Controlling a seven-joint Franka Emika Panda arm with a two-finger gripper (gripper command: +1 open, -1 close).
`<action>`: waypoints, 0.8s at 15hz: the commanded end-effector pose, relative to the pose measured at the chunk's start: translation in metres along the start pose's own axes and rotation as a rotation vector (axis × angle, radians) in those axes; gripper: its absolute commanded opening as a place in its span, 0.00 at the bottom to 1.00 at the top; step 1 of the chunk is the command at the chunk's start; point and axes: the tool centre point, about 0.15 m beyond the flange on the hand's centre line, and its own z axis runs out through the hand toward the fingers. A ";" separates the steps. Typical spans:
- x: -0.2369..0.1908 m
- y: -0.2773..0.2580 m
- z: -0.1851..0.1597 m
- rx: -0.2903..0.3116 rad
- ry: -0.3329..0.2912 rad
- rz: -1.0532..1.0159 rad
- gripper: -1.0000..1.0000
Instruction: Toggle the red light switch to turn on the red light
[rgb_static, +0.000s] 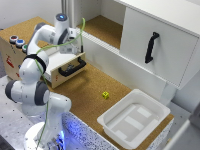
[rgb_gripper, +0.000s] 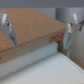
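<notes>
3 buttons (rgb_static: 17, 42) blurred — claw (rgb_static: 76, 48) partly hidden.

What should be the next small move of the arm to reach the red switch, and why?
Probably move the gripper toward the exterior view's left, to the red light switch. The gripper is above the open drawer, apart from the row of buttons on the wooden box. In the wrist view the fingers stand wide apart and hold nothing, and no button shows.
</notes>
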 end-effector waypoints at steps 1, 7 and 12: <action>0.110 -0.090 0.002 0.047 -0.238 -0.156 1.00; 0.158 -0.177 0.017 0.170 -0.330 -0.337 1.00; 0.188 -0.214 0.031 0.186 -0.318 -0.508 1.00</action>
